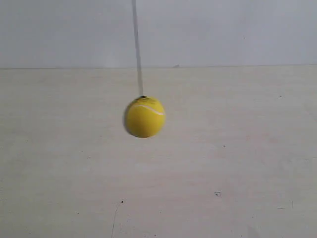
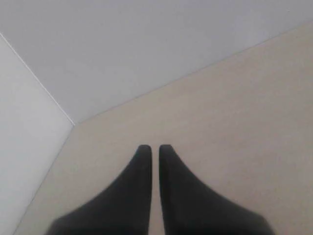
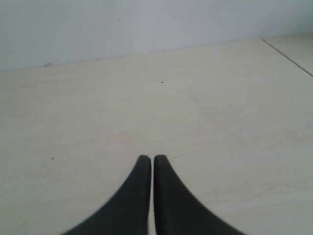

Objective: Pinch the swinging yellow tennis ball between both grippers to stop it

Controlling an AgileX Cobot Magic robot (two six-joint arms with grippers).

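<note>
Beige tabletop (image 1: 237,163) fills each view. Above it, the left gripper (image 2: 154,147) and right gripper (image 3: 152,157) each have their fingers drawn together to a thin slit. The yellow tennis ball (image 1: 144,117) hangs above the tabletop on a thin dark string (image 1: 137,44).

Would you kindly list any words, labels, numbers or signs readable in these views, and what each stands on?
None can be read. The yellow tennis ball shows a white seam and dark print too blurred to read; its string, the table, the wall, the left gripper and the right gripper bear no lettering.
</note>
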